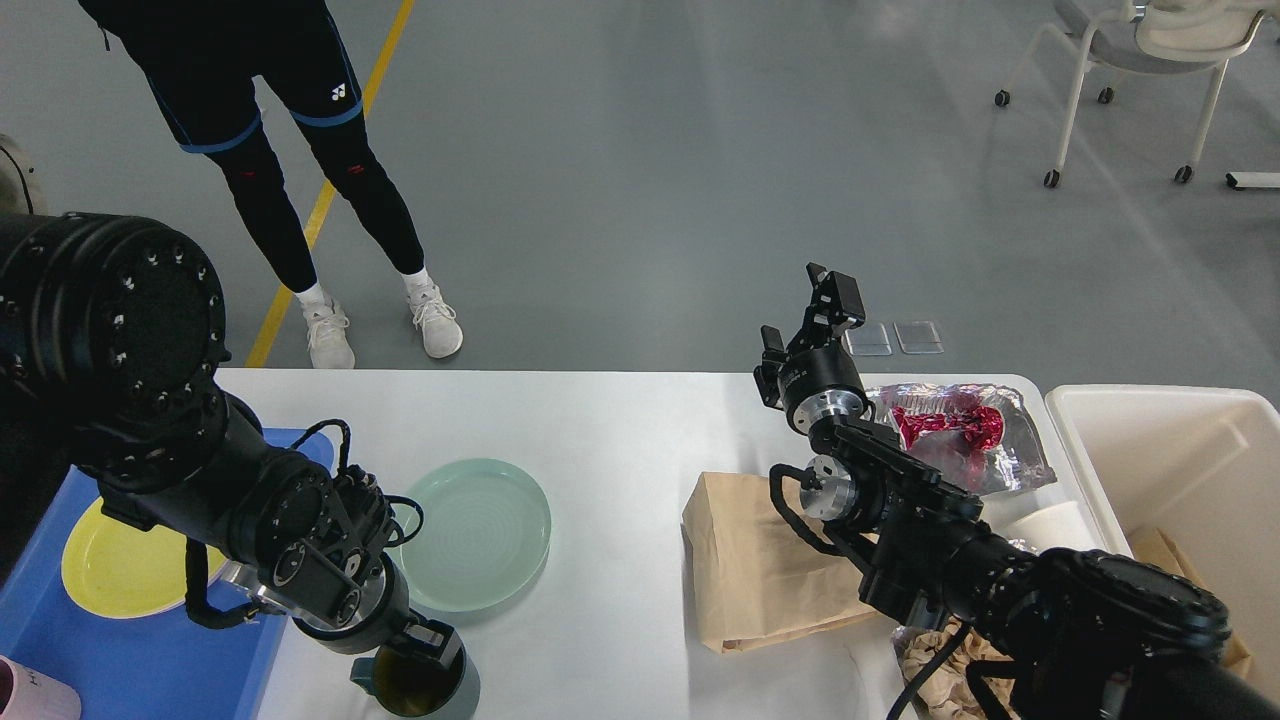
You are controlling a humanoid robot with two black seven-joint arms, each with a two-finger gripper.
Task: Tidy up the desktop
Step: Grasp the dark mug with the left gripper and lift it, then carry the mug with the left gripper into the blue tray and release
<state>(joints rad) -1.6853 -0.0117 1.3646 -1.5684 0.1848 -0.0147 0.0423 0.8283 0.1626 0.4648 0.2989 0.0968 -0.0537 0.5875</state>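
Observation:
The white desktop holds a pale green plate, a dark grey-green mug at the near edge, a brown paper bag, a silver and red foil wrapper, a white paper cup and crumpled paper. My left gripper points down at the mug's rim, with one finger reaching into the mug; the wrist hides how the fingers stand. My right gripper is open and empty, raised above the table's far edge, left of the wrapper.
A blue tray at the left holds a yellow plate and a pink cup. A cream-white bin stands at the right. A person stands beyond the far left edge. A wheeled chair is far right.

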